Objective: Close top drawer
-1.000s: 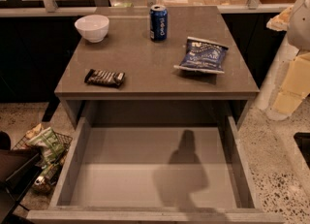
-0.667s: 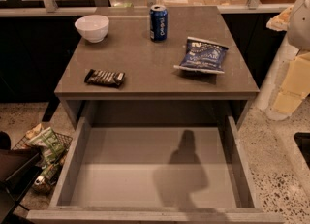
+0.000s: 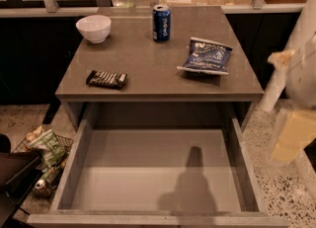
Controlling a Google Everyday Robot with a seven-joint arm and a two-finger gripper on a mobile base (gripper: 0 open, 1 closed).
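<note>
The top drawer (image 3: 153, 172) stands pulled far out from under the grey table top (image 3: 148, 69). Its plain grey inside holds nothing, and an arm-shaped shadow falls on its floor to the right of the middle. Its front panel runs along the bottom edge of the view; the handle is hidden. My arm comes in at the right edge, blurred. The pale yellow gripper (image 3: 292, 134) hangs outside the drawer's right wall, at about the height of the drawer's back half, and touches nothing I can see.
On the table top stand a white bowl (image 3: 94, 27) and a blue can (image 3: 161, 22), with a blue snack bag (image 3: 205, 57) and a dark snack bar (image 3: 106, 79). A wire basket of packets (image 3: 44, 155) sits on the speckled floor at left.
The arm at the right edge has moved down and slightly left, toward the drawer's right side. The drawer and the things on the table have not moved.
</note>
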